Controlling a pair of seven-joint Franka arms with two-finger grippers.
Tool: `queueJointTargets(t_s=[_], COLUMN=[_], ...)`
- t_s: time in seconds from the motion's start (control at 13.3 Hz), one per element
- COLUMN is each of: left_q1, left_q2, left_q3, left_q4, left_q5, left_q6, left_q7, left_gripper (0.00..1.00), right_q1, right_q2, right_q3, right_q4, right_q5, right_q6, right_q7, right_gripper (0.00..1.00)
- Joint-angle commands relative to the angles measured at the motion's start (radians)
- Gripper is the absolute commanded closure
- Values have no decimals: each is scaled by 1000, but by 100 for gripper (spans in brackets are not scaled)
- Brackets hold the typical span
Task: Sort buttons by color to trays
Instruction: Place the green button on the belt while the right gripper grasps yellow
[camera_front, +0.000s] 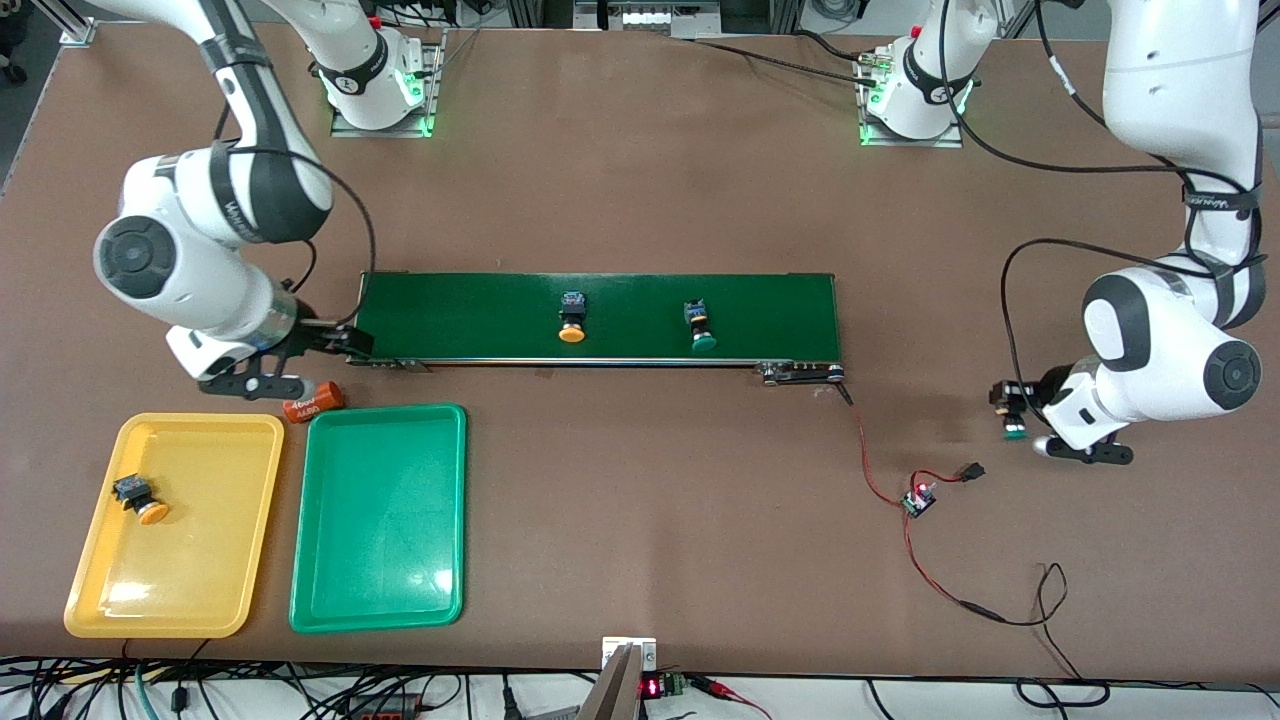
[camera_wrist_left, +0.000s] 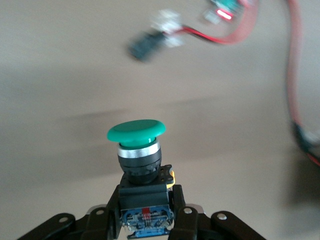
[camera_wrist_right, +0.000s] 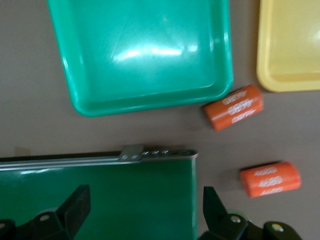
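While the left gripper (camera_wrist_left: 146, 220) clamps a green-capped button (camera_wrist_left: 140, 150) over bare table at its arm's end, the right gripper (camera_wrist_right: 145, 205) hangs spread apart over the conveyor belt (camera_front: 600, 318) end by the trays. Belt carries one yellow-capped button (camera_front: 572, 318) and another green-capped button (camera_front: 699, 326). Yellow tray (camera_front: 200, 590) holds a yellow button (camera_front: 140, 498); green tray (camera_front: 380, 590) beside it.

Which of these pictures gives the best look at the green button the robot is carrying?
The left wrist view: the green button stands large in it, pinched by its body in the left gripper. The front view shows it small, partly hidden beside that arm. The right wrist view misses it.
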Motion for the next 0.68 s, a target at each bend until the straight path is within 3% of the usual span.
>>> queueJointTargets(t_s=[0.0, 0.15, 0.38, 0.6], left_q1=[-82, -149, -156, -173], left_q2=[-65, -111, -127, -117], left_q3=[3, -15, -181, -345], left_q4=[-10, -16, -19, -40], left_q5=[-17, -17, -18, -14], left_q6=[-144, -204, -185, -77], left_q7=[-95, -240, -509, -793], left_gripper=[85, 85, 85, 82], right_q1=[-7, 17, 124, 192], right_q2=[-34, -27, -3, 35], right_q3=[100, 115, 115, 115], right_q4=[-54, -56, -53, -54], right_q5=[12, 41, 53, 44], right_q6=[21, 38, 108, 186], right_q7=[119, 125, 266, 349], right_gripper=[0, 0, 0, 0])
